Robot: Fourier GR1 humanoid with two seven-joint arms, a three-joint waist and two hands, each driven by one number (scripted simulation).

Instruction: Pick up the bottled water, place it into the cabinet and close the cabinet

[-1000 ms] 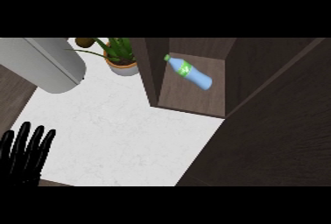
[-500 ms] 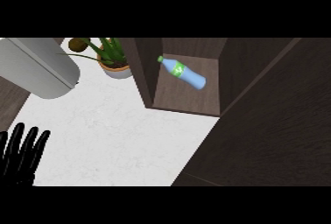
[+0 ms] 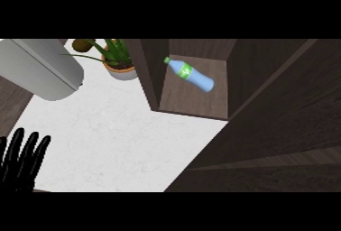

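We are seeing the bottled water [image 3: 191, 75] lying tilted on the shelf inside the open cabinet [image 3: 200, 97], its green cap pointing up-left. Beside the cabinet, a potted plant [image 3: 118, 61] is standing on the white desk [image 3: 113, 135]. Our left hand [image 3: 21, 158] is resting at the lower-left edge, fingers straight and spread, holding nothing.

Left hand [image 3: 21, 159] resting, open, at lower left edge.
Black fingers straight and slightly spread, pointing up the view, holding nothing; palm cut off by the lower edge. Right hand out of sight.
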